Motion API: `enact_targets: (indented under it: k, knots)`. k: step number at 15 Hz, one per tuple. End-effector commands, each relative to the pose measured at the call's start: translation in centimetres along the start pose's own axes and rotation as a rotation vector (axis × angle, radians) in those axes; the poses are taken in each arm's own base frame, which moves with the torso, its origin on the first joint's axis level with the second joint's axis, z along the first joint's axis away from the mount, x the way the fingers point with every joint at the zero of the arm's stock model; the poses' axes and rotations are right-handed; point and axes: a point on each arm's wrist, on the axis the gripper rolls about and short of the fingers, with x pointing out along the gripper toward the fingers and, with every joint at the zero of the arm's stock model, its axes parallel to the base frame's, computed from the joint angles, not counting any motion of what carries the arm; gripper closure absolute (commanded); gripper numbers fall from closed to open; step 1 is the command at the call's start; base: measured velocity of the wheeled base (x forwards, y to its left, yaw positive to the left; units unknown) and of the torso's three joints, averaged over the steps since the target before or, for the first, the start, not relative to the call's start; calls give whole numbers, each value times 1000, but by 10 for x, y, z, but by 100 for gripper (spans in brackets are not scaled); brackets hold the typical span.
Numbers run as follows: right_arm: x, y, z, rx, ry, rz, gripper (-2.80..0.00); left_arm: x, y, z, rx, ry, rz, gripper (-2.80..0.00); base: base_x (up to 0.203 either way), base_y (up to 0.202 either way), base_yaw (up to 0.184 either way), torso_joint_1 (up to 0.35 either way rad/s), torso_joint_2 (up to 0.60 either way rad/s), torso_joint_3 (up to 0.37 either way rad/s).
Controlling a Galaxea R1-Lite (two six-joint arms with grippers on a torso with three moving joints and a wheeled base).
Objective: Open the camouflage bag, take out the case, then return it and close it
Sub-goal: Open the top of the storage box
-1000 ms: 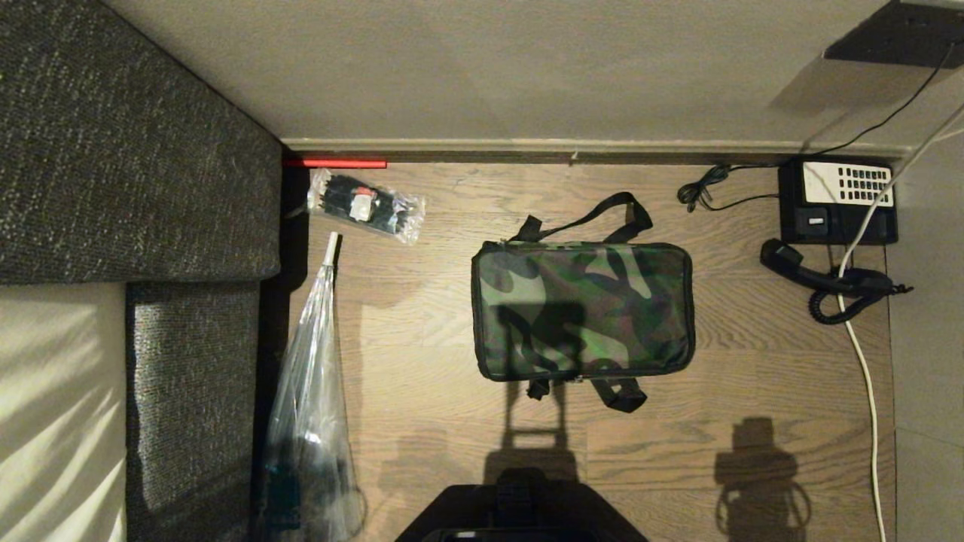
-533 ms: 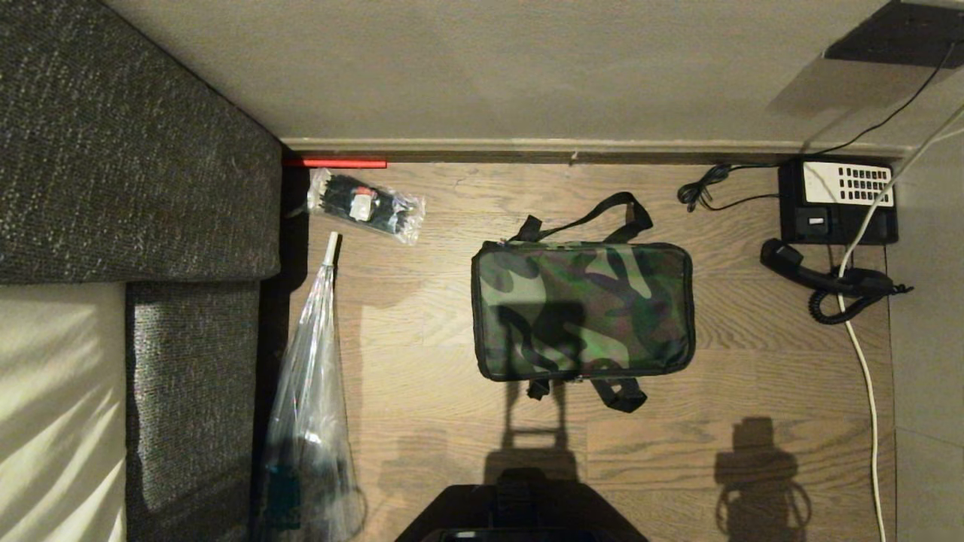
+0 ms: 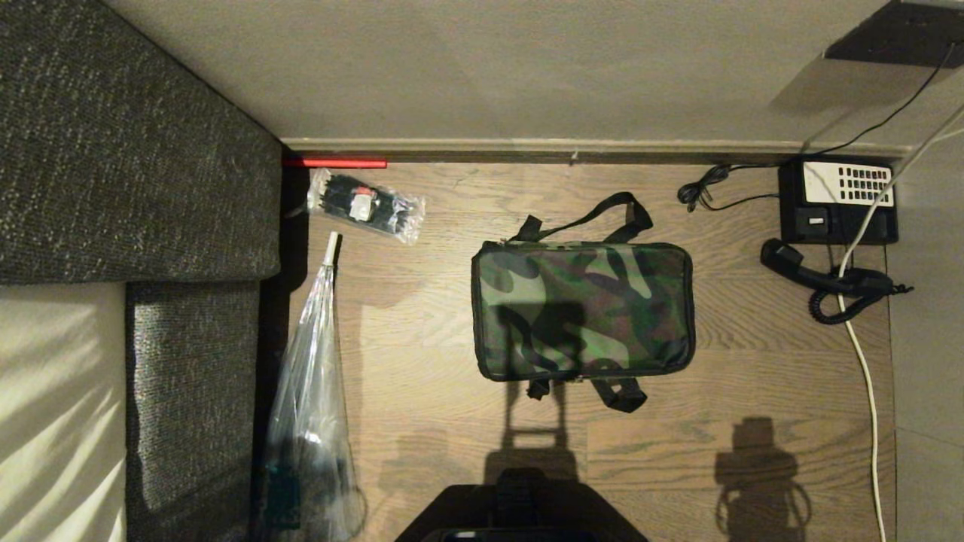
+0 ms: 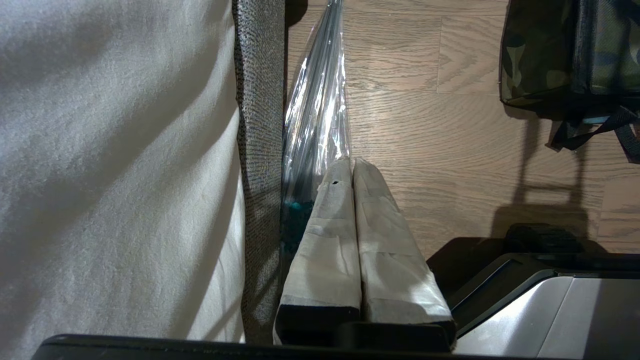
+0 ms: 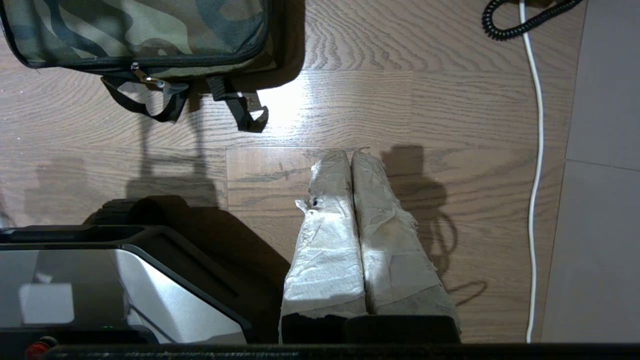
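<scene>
Bag: I see the camouflage bag [image 3: 581, 310] flat on the wooden floor [image 3: 422, 331], in the middle of my head view, zipped closed all around.
Straps: one black strap [image 3: 584, 218] loops out from the far side of the bag, and short black straps stick out from the near side.
Zip pull: in my right wrist view a small metal zip pull [image 5: 145, 77] sits on the near edge of the bag, just above the short straps.
Case: I cannot see it; the bag is closed.
Left gripper: the left gripper [image 4: 350, 167] hangs above the floor at my left, its two taped fingers pressed together with nothing between them. It is well apart from the bag.
Right gripper: the right gripper [image 5: 350, 157] hangs above the floor at my right, fingers also together and holding nothing. The bag is near it, but they do not touch.
Clear plastic bag: a long clear plastic bag [image 3: 309, 406] lies beside the dark sofa [image 3: 135, 150], at the left of the bag.
Small packet: a clear packet of black items [image 3: 367, 205] lies near the wall, beyond the plastic bag.
Telephone: a black telephone [image 3: 836, 199] with white keypad is at the far right, its handset [image 3: 817, 275] off on the floor, and a white cable [image 3: 866, 376] runs beside it.
</scene>
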Motion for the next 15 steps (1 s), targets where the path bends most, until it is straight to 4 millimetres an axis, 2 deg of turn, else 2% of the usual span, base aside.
enact_targets:
  k: [1, 15]
  knots:
    - [0, 0, 0, 0, 0, 0, 0, 0, 0, 0, 0, -1, 1, 0, 0, 0, 0, 0, 0, 0]
    - [0, 0, 0, 0, 0, 0, 0, 0, 0, 0, -6, -1, 2, 0, -19, 0, 0, 0, 1, 0]
